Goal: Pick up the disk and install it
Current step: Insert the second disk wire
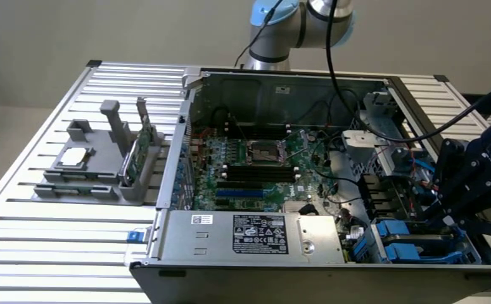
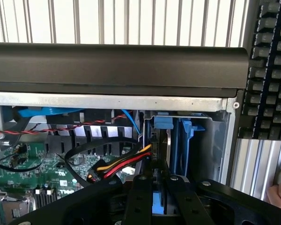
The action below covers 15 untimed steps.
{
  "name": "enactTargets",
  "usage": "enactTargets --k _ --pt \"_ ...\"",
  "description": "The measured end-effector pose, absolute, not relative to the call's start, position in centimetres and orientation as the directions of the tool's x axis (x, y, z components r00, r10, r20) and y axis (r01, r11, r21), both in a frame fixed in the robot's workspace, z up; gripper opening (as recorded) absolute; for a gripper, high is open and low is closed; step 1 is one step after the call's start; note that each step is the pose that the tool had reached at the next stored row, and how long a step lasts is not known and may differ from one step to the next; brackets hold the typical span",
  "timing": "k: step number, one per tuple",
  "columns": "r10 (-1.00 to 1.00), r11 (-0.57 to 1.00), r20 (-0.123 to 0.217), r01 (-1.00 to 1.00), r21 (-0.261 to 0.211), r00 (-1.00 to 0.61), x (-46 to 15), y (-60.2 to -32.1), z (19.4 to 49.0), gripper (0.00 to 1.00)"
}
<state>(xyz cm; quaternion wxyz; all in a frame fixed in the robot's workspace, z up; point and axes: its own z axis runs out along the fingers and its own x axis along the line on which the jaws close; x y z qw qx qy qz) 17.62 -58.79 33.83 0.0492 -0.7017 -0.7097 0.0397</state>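
Note:
My gripper [image 1: 458,223] hangs low over the drive bay [image 1: 404,239] at the corner of the open computer case, on the exterior view's right. In the wrist view the two black fingers [image 2: 140,192] stand close together with a blue strip of the disk's carrier [image 2: 160,202] clamped between them. The disk stands edge-on, and its blue frame with a thin silver edge [image 2: 163,126] reaches into a slot of the bay. Another blue carrier [image 2: 185,140] sits in the slot right beside it. In the exterior view the gripper body covers only part of the disk.
Red, yellow and black cables [image 2: 117,165] run close to the bay slot. The motherboard [image 1: 258,166] and the power supply [image 1: 258,233] fill the case. A grey stand [image 1: 89,170] with a silver chip and a green card sits outside, at the exterior view's left. A keyboard [image 2: 269,70] lies beyond the case wall.

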Motion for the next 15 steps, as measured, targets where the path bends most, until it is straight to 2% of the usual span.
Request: enactTargets --k 15 --pt "1.000 0.012 0.009 0.992 -0.123 -0.011 17.66 -58.61 33.56 0.17"
